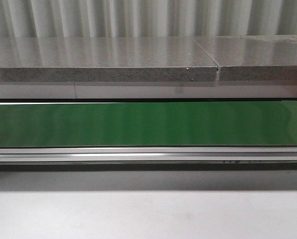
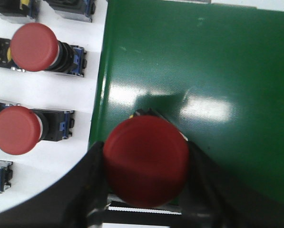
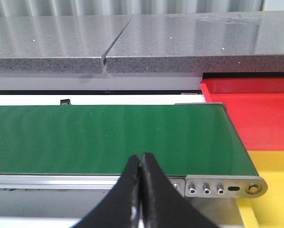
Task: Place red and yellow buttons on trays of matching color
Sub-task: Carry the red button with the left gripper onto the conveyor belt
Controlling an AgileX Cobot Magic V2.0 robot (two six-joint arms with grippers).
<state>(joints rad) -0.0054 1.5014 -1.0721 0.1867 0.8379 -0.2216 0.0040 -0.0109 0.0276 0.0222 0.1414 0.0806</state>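
Observation:
In the left wrist view my left gripper (image 2: 145,164) is shut on a red button (image 2: 145,159), its round cap between the two black fingers, over the edge of the green belt (image 2: 203,85). Two more red buttons (image 2: 33,46) (image 2: 15,129) lie on the white surface (image 2: 51,90) beside the belt. My right gripper (image 3: 141,164) is shut with nothing in it, hanging at the near edge of the green belt (image 3: 108,137). The red tray (image 3: 256,109) and the yellow tray (image 3: 275,190) sit past the belt's end in the right wrist view. No yellow button shows.
The front view shows the green belt (image 1: 148,124), its metal rail (image 1: 148,154) and a grey stone ledge (image 1: 103,59) behind; neither arm appears there. More button bodies (image 2: 68,5) lie partly cut off at the edges of the white surface.

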